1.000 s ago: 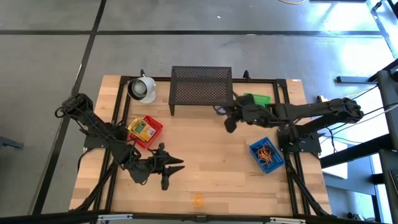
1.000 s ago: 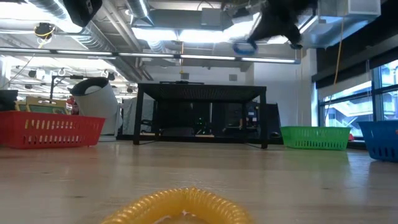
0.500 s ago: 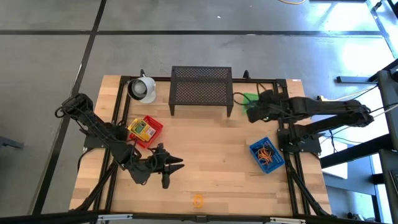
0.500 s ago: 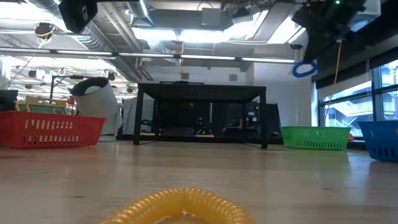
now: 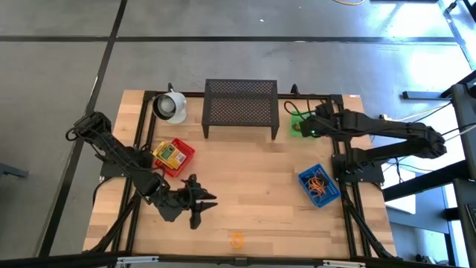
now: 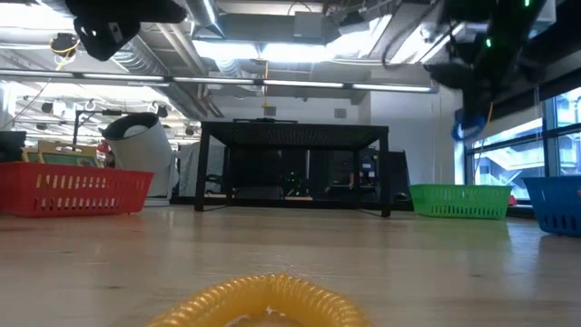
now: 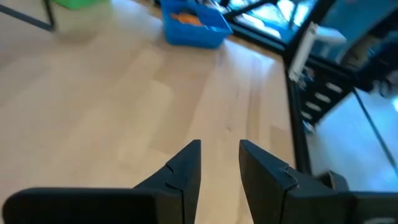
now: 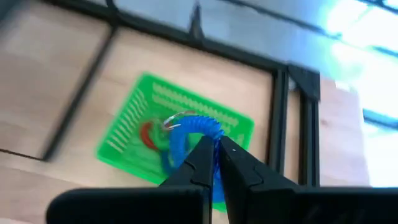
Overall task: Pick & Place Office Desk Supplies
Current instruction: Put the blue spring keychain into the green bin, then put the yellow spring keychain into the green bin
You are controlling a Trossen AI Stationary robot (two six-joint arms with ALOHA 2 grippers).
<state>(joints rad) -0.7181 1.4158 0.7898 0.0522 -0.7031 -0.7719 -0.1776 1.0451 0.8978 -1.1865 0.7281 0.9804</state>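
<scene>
The right tool (image 8: 216, 152) hangs above the green bin (image 8: 124, 134) at the desk's (image 5: 245, 179) far right corner, its fingers pinching a blue coiled loop (image 8: 189, 127) that dangles over the bin. Something red, possibly another loop, lies inside. The left tool (image 7: 219, 158) hovers over bare wood near the front, fingers slightly apart and empty. Orange loops (image 5: 320, 182) fill the blue bin (image 5: 331, 195), and one yellow-orange loop (image 5: 236, 240) rests by the front edge.
</scene>
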